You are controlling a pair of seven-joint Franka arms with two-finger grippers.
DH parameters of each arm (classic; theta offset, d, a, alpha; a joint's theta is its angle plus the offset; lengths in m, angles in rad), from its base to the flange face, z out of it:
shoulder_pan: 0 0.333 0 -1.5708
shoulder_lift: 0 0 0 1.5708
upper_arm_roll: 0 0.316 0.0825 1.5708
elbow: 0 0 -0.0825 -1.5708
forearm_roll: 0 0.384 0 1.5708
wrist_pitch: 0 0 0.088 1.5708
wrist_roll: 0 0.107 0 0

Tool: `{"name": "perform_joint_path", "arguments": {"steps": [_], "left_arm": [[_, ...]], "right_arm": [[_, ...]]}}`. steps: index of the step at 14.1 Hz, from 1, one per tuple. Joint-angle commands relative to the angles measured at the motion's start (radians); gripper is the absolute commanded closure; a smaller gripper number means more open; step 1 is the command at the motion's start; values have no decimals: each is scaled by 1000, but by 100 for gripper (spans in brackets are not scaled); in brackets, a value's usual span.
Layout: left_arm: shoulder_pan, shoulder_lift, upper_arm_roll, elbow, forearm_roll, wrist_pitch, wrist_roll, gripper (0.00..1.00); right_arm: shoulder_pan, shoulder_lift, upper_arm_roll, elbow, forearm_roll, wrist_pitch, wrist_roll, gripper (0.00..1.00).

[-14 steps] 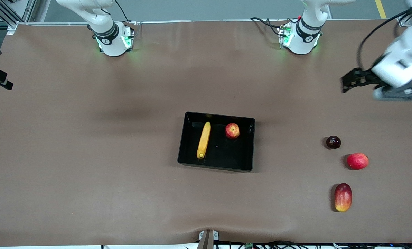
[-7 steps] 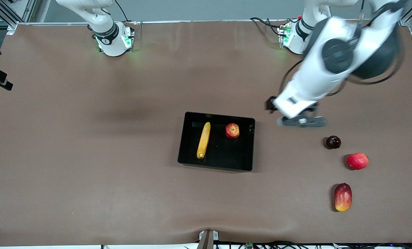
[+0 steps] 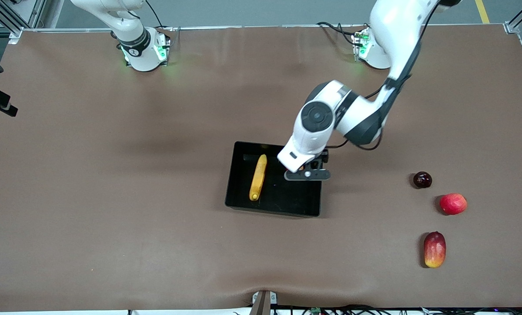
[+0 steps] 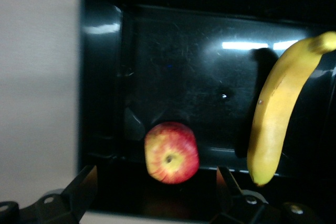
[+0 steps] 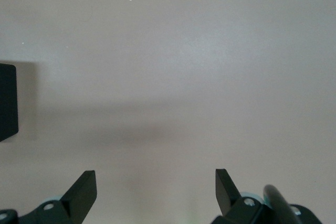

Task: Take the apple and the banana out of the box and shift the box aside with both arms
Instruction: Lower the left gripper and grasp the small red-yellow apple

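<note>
The black box [image 3: 283, 199] stands mid-table. The yellow banana [image 3: 258, 177] lies in it toward the right arm's end. The red apple with yellow streaks is hidden under my left hand in the front view. In the left wrist view the apple [image 4: 171, 152] sits on the box floor [image 4: 173, 72] beside the banana [image 4: 278, 114]. My left gripper [image 3: 307, 171] hangs open over the apple, its fingers [image 4: 81, 192] wide on either side, not touching it. My right gripper [image 5: 153, 178] is open and empty over bare table; it is at the left edge of the front view.
A dark plum [image 3: 422, 180], a round red fruit [image 3: 453, 204] and a red-yellow mango [image 3: 434, 249] lie on the table toward the left arm's end. A corner of the box [image 5: 8, 100] shows in the right wrist view.
My left arm has swung in from the left arm's end of the table and come down over the box, covering the apple. The fruits and the box have not moved.
</note>
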Motion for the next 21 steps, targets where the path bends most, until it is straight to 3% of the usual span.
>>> {"name": "perform_joint_path", "arguments": {"steps": [1, 8, 9, 11, 13, 14, 17, 21], "left_arm": [[-14, 34, 4, -4, 30, 49, -20, 0], [0, 98, 4, -65, 27, 152, -20, 0], [0, 100, 4, -67, 24, 152, -20, 13], [-2, 106, 2, -67, 18, 152, -26, 56], [-2, 112, 2, -67, 19, 152, -82, 93], [0, 104, 4, -64, 19, 149, -82, 100], [7, 51, 5, -51, 33, 129, -47, 100], [26, -9, 10, 74, 24, -13, 27, 100]], "right_arm": [[-11, 8, 9, 4, -9, 4, 5, 0], [-6, 21, 11, 16, -11, 4, 14, 0], [-3, 21, 9, 16, -14, 4, 14, 0], [1, 21, 11, 16, -22, 5, 14, 0], [-5, 22, 11, 18, -22, 4, 14, 0], [-9, 24, 11, 18, -20, 4, 14, 0], [-11, 25, 11, 18, -16, 4, 17, 0], [-11, 25, 11, 18, -13, 5, 16, 0]]}}
